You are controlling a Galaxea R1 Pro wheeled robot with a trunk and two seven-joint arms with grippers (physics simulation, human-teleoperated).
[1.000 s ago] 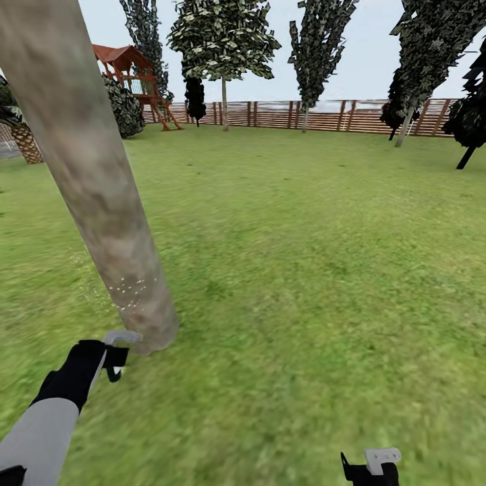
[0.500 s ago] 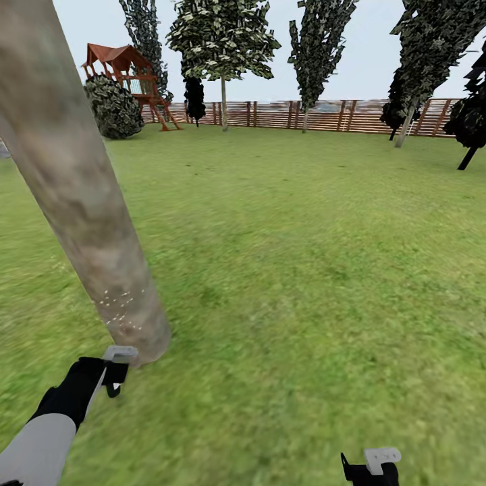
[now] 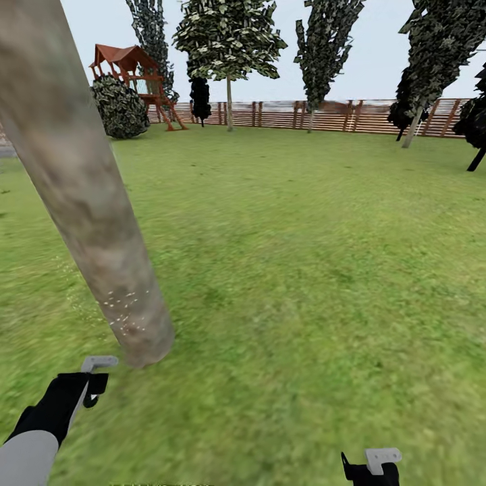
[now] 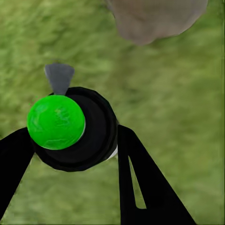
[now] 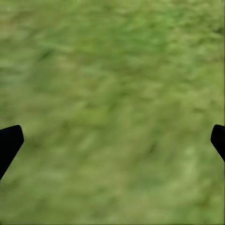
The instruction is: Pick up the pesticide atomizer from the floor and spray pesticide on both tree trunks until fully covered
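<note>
The tree trunk [image 3: 81,182], a thick column of mottled grey-brown bark, leans across the left of the head view and meets the lawn [image 3: 304,270]. White pesticide specks [image 3: 125,310] dot its lowest part. My left gripper [image 3: 94,381] hangs just in front of the trunk's foot, a short gap away. In the left wrist view its black fingers [image 4: 136,178] are shut on the pesticide atomizer [image 4: 96,136], a round black body with a bright green cap and a grey nozzle pointing toward the trunk's base [image 4: 154,18]. My right gripper [image 3: 372,466] is low at the front, open over bare grass [image 5: 112,112].
Open lawn stretches to a brown slatted fence [image 3: 324,115] at the back. Several tall trees stand along it, one with a pale thin trunk [image 3: 229,101]. A red-roofed play tower [image 3: 131,74] and a round dark bush [image 3: 121,108] are at the back left.
My left gripper has drawn back from the trunk's foot, toward me and a little left, still holding the atomizer. The view has shifted slightly. The right gripper has not moved.
</note>
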